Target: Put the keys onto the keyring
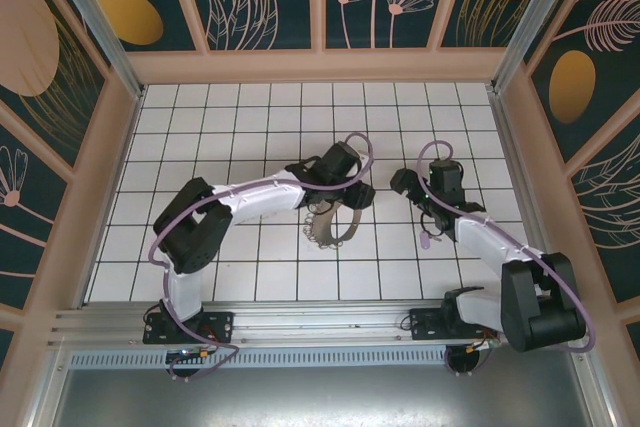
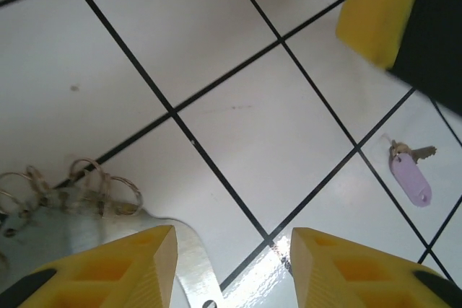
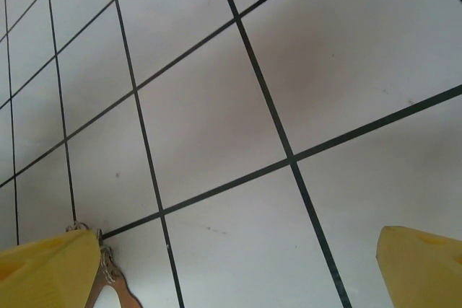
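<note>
1. Left gripper is released: the yellow fingers stand apart with bare tile between them and nothing clamped.
2. Keyring lies flat on the white tiles, a bunch of small wire rings on a shiny metal strip.
3. The strip runs right along the inner edge of one left-gripper finger; can't tell whether it touches.
4. In the top view the keyring sits mid-table, just on the near side of the left gripper.
5. Key, a lilac tag with a small metal key, lies flat on a tile, well apart from the keyring and not on it.
6. In the top view the key lies just beside the right arm's forearm.
7. Right gripper is released, fingers spread wide with only tile between them.
8. In the right wrist view a bit of the keyring shows just beside one finger.
9. In the top view the two grippers face each other, near but apart.
</note>
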`<action>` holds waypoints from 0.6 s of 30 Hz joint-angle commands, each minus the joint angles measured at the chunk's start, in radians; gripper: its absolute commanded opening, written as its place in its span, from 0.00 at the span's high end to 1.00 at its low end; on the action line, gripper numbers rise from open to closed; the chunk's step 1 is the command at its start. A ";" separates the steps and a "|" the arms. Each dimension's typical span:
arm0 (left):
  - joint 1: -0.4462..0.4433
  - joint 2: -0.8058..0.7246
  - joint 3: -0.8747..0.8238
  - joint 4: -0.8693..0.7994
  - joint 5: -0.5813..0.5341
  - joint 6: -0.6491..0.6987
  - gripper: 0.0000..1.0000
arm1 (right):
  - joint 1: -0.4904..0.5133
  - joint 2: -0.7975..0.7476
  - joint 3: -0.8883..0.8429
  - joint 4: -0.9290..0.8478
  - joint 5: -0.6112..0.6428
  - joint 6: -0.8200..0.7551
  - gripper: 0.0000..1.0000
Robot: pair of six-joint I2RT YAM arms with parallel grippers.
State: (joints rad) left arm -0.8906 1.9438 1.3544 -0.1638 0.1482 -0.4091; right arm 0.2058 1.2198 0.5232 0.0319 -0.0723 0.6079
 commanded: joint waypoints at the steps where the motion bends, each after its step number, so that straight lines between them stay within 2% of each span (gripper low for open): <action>1: -0.007 0.046 0.046 -0.011 -0.116 -0.052 0.55 | -0.025 -0.023 0.029 -0.034 0.015 -0.026 0.01; 6: -0.012 0.078 0.083 -0.023 -0.167 -0.077 0.55 | -0.057 -0.081 0.008 -0.040 -0.009 -0.039 0.01; 13: -0.013 0.123 0.124 -0.037 -0.144 -0.084 0.61 | -0.085 -0.113 -0.012 -0.038 -0.025 -0.042 0.01; 18: -0.020 0.139 0.132 -0.042 -0.144 -0.089 0.61 | -0.097 -0.105 -0.014 -0.026 -0.035 -0.045 0.01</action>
State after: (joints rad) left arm -0.9035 2.0602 1.4574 -0.1814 0.0135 -0.4808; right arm 0.1204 1.1206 0.5251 0.0078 -0.0841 0.5816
